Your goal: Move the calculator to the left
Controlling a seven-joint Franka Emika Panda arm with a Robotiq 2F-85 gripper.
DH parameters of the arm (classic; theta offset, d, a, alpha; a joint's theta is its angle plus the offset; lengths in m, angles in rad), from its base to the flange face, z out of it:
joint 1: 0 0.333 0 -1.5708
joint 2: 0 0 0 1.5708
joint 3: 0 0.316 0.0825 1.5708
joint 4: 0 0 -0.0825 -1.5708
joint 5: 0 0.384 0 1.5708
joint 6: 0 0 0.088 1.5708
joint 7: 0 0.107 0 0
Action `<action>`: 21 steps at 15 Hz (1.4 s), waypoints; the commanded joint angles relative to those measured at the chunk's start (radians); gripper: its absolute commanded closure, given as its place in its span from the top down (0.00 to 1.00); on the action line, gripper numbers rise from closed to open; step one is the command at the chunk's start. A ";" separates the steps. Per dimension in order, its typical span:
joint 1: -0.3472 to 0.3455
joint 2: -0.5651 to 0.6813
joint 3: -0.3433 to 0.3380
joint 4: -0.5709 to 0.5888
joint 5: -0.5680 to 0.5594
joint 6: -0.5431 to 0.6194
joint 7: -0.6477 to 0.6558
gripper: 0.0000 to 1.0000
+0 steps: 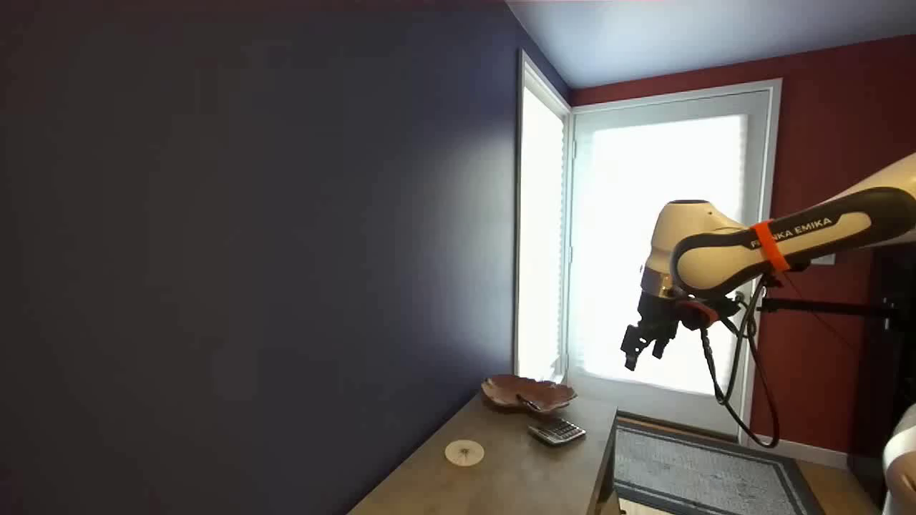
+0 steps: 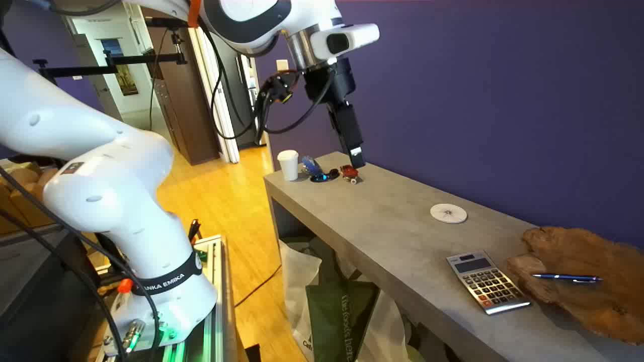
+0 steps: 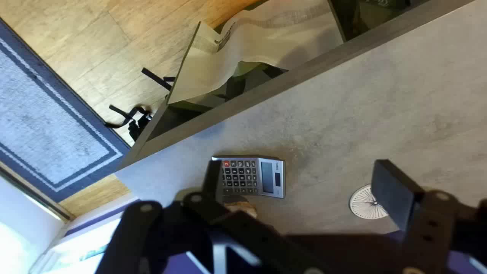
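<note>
The calculator lies flat on the grey tabletop, keys up, in front of the brown bowl. It also shows in an exterior view and in the wrist view, where the left finger covers its lower end. My gripper is open, with its two fingers wide apart and nothing between them. In both exterior views the gripper hangs in the air above the tabletop level, apart from the calculator. In an exterior view the gripper points down, and its fingers overlap there.
A white round disc lies by the wall. A brown bowl holding a blue pen sits close beside the calculator. A white cup, sunglasses and a small red object stand at the table's far end. Bags stand underneath.
</note>
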 commanded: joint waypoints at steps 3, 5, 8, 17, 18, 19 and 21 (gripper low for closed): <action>0.005 0.000 -0.004 0.003 -0.003 -0.004 0.002 1.00; 0.005 0.000 -0.004 0.003 -0.003 -0.004 0.002 1.00; 0.005 0.000 -0.004 0.003 -0.003 -0.004 0.002 1.00; -0.089 0.367 0.123 0.203 -0.205 -0.021 0.277 1.00; -0.089 0.426 0.135 0.243 -0.247 -0.028 0.327 1.00; -0.084 0.488 0.142 0.283 -0.293 -0.026 0.373 1.00; -0.056 0.612 0.137 0.376 -0.374 -0.048 0.447 1.00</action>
